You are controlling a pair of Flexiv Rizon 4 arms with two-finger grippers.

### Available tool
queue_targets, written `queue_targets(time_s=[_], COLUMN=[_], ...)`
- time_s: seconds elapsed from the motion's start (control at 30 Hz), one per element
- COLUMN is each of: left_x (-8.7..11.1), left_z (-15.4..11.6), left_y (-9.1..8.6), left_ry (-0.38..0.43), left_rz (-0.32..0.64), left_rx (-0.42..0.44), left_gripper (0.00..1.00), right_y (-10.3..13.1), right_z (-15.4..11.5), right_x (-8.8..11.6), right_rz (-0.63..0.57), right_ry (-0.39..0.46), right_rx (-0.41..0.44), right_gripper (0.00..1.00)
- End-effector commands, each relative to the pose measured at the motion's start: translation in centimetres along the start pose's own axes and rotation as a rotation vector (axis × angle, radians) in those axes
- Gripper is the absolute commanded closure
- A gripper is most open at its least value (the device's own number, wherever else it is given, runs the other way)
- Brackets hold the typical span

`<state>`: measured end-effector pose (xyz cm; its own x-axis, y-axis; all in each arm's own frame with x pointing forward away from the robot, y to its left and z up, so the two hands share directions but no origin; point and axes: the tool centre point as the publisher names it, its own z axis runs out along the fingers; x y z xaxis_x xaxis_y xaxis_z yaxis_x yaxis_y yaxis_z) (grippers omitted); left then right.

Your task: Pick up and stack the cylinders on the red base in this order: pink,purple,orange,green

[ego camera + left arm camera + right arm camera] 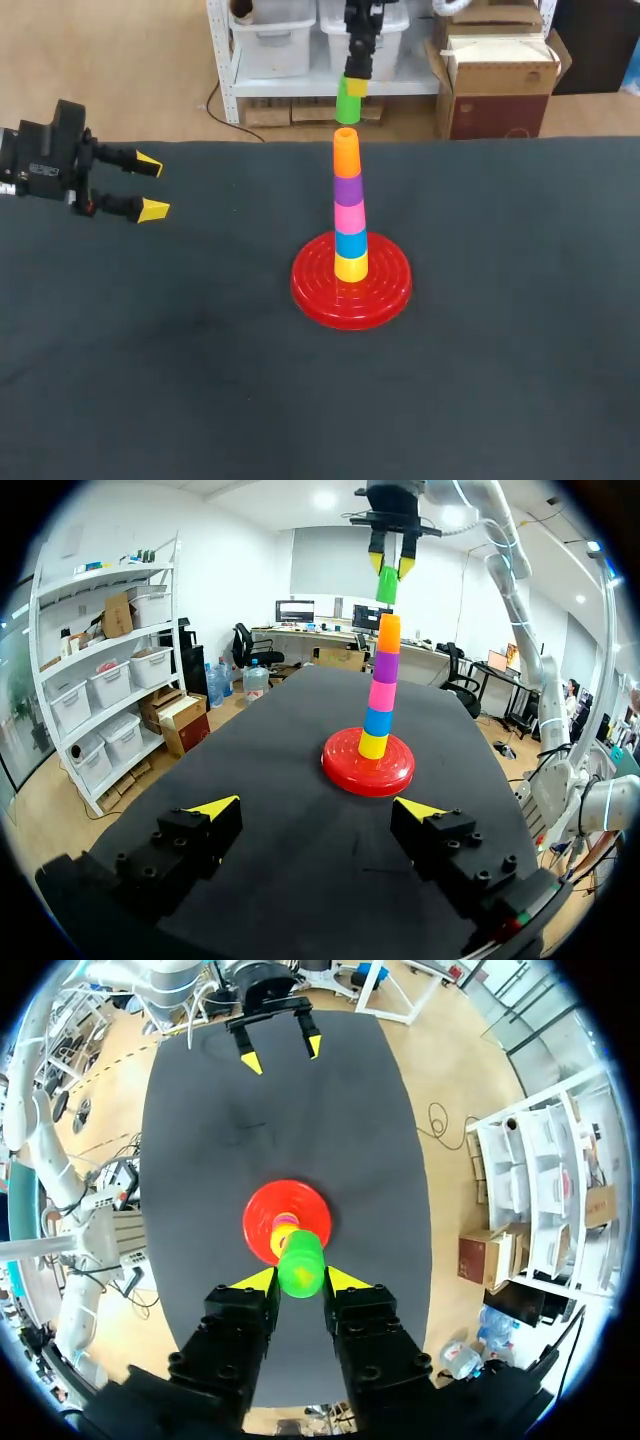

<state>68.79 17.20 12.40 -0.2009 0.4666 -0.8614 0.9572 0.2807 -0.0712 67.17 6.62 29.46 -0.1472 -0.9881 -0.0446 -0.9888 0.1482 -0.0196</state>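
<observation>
Gripping the green cylinder (346,104) between both fingers, the right claw (300,1278) is hanging straight above the red base (310,296), keeping the cylinder just over the stack's top. On the base, a yellow cylinder (350,268), blue cylinder (350,243), pink cylinder (349,216), purple cylinder (347,188) and orange cylinder (346,156) are standing in one column, bottom to top. The left claw (150,186) is hovering well left of the base over the worktop (500,380), fingers spread wide, holding nothing.

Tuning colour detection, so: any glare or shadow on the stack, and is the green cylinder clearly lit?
Head view: faint sheen on the red base, no hard shadows, green cylinder evenly lit. Left wrist view: bright ceiling lights beside the right gripper, green distinct. Right wrist view: green cylinder bright, covering most of the stack.
</observation>
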Motion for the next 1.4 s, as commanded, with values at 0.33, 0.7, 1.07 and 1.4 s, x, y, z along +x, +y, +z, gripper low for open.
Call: queue_targets(time_s=[0.33,0.7,1.07,1.4], left_x=[0.1,0.1,0.1,0.1], left_z=[0.0,0.0,0.0,0.0], left_y=[-0.1,-0.1,-0.1,-0.1], left_ry=[-0.005,-0.005,-0.005,-0.005], left_rz=[0.003,0.003,0.003,0.003], left_rx=[-0.004,-0.004,-0.004,-0.004], left_gripper=[0.00,0.00,0.00,0.00], right_y=[-0.2,2.3,3.3,2.5], right_z=[-0.8,0.9,1.1,2.0], right_x=[-2.4,-0.9,0.7,1.0], right_rz=[0.017,0.098,0.131,0.155], right_ry=[0.116,0.021,0.021,0.011], right_rx=[-0.145,-0.075,-0.053,-0.034], right_gripper=[1.00,1.00,1.00,1.00])
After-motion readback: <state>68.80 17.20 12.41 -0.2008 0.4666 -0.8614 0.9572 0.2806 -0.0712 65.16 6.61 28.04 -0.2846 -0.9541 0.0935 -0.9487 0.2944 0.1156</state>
